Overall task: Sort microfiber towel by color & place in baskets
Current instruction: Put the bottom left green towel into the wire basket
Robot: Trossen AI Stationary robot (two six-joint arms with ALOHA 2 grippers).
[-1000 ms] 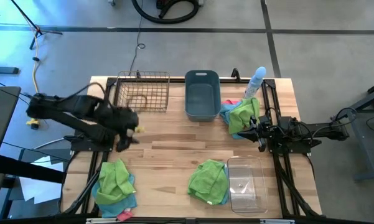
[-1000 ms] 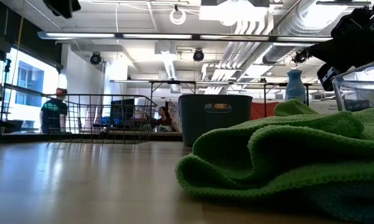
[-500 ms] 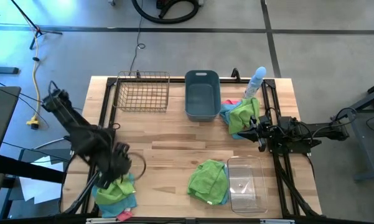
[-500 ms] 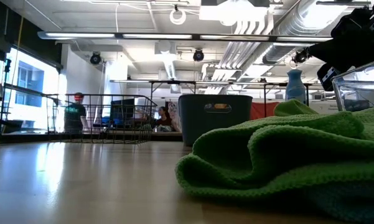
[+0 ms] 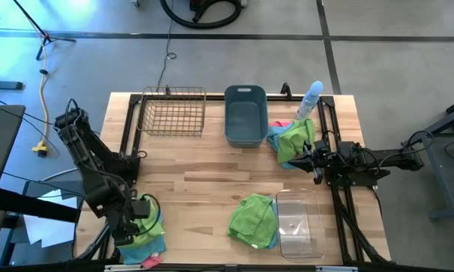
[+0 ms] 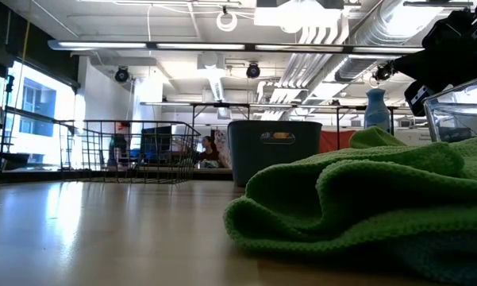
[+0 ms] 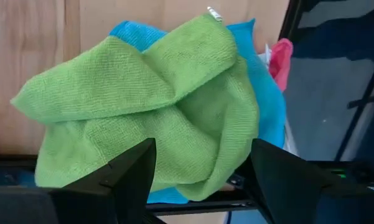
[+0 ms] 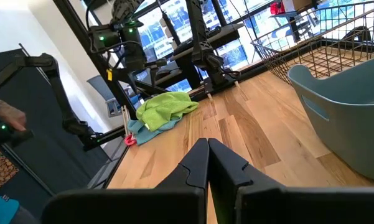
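In the lower left of the overhead frame a heap of small fuzzy cloths sits at the table's near corner: a lime green microfiber towel (image 7: 143, 106) crumpled on top, a light blue towel (image 7: 267, 106) under it, and a pink towel (image 7: 281, 56) peeking out at the edge. The left gripper (image 5: 134, 214) hangs directly over this heap with its two dark fingers spread wide on either side of the green cloth, holding nothing; that straddling pose looks like the set-up for a downward pinch on the top layer.

Two more heaps wait elsewhere: a green cloth pile (image 5: 254, 219) at lower centre, and a green-over-blue pile (image 5: 293, 140) right of centre.

Along the upper edge of the light wooden table (image 5: 204, 170) stand a copper wire mesh basket (image 5: 173, 112) and, beside it, a grey-blue plastic tub (image 5: 245, 115), both seemingly empty. A clear plastic bin (image 5: 298, 223) sits at lower right. A pale blue spray bottle (image 5: 310, 99) stands near the upper right corner.

The right gripper (image 5: 312, 161) rests at the right side, fingers pressed together and empty, apparently parked out of the way.
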